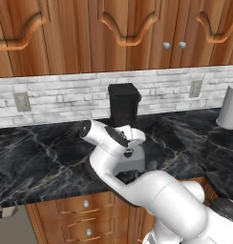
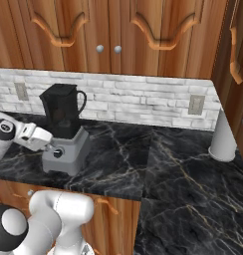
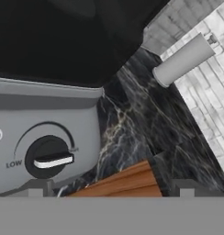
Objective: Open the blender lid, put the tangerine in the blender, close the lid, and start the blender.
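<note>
Black marble counter (image 2: 158,164) ran under brick backsplash. Gripper (image 3: 111,190) stood spread wide, pinching nothing, tips low at counter edge — blender (image 2: 66,142) just ahead of it, knob (image 3: 48,157) beside one tip. Blender lid (image 1: 121,88) sat on dark jar above gripper. Grey cylinder (image 2: 224,137) stood well off beyond it.

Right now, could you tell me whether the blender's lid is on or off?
On, it seems: the blender lid sits flat across the top of the blender jar, with no gap showing.
</note>
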You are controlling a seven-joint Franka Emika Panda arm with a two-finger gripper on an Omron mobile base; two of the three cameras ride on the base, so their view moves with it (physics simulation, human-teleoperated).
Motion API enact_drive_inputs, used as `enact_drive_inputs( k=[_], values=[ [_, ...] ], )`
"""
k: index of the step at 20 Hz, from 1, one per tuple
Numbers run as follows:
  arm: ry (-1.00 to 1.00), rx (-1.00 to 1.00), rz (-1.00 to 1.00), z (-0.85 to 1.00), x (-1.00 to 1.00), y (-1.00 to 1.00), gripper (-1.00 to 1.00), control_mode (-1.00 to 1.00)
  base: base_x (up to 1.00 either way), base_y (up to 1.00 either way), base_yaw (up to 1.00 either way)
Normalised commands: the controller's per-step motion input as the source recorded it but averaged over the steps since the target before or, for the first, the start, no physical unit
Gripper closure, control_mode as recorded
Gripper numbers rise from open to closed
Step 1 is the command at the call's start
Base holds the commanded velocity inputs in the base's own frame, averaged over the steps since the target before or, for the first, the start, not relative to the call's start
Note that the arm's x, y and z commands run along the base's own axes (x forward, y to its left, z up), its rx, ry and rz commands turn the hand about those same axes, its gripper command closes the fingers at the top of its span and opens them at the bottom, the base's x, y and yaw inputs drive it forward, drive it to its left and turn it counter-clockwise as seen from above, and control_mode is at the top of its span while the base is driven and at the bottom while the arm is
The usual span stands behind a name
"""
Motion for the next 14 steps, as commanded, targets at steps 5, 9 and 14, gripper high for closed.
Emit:
enact_drive_inputs(
  k=[5,9,14],
  values=[
    [-0.01,0.00,0.00,-0.06,0.12,0.01,-1.00,-1.00,0.00,0.00,0.00],
    [-0.03,0.00,0.00,0.00,0.14,0.09,-1.00,-1.00,0.00,0.00,0.00],
    [-0.01,0.00,0.00,-0.04,0.19,0.17,-1.00,-1.00,0.00,0.00,0.00]
  ],
)
